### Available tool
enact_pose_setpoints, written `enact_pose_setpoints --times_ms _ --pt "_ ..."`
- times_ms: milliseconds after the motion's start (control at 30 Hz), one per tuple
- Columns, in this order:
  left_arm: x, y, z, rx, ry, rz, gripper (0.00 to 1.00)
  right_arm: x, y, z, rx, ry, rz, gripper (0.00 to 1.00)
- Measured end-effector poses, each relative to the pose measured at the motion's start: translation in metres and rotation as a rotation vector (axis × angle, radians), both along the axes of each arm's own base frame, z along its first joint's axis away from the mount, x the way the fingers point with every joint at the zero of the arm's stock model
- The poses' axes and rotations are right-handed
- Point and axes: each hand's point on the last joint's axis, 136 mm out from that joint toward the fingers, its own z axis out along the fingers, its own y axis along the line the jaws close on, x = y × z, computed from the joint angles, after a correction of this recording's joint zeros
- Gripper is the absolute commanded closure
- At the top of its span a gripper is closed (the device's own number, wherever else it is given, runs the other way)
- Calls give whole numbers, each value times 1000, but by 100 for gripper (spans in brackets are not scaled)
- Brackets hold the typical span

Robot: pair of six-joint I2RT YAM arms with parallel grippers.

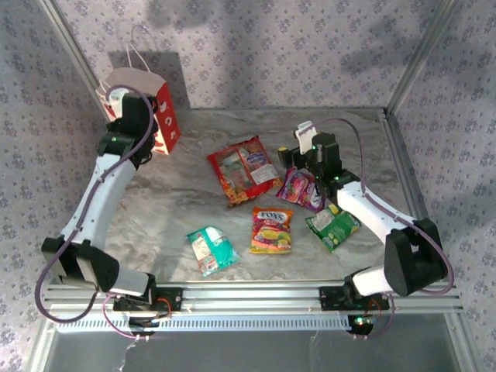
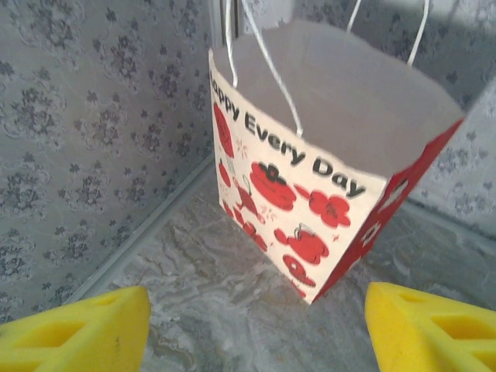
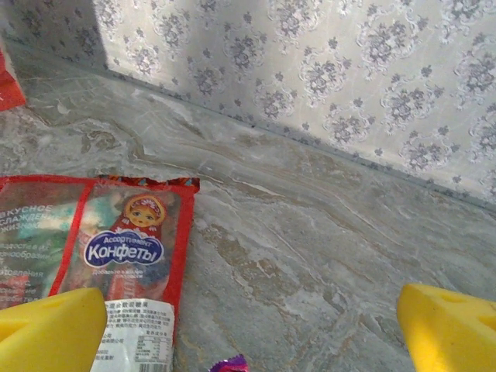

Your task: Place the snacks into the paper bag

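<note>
Your left gripper (image 2: pixel 256 329) hangs open and empty, facing the paper bag (image 2: pixel 310 178) in the far-left corner. Your right gripper (image 3: pixel 252 318), open too, hovers to the right of the large red packet (image 3: pixel 93 248) — all five snacks (image 1: pixel 271 230) lie on the table (image 1: pixel 178 201), none bagged.

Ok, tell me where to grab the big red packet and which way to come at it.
Pinch the large red packet at its thin edge nearest the right gripper, coming down from above with the fingers straddling that edge. It lies flat on the table, so a sideways approach would likely just push it; the sealed border should pinch more easily than the filled middle.
</note>
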Motion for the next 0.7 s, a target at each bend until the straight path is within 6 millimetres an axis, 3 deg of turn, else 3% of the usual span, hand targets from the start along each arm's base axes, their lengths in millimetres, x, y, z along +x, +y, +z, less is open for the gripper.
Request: enact_pose_setpoints --times_ms 200,400,700 --pt "26 0 13 -16 17 68 22 1 6 8 0 -9 12 2" --pt "65 -6 24 -30 13 81 19 -1 5 1 -5 24 9 1" --pt "100 11 2 -102 67 151 17 1 6 -7 -5 41 6 0"
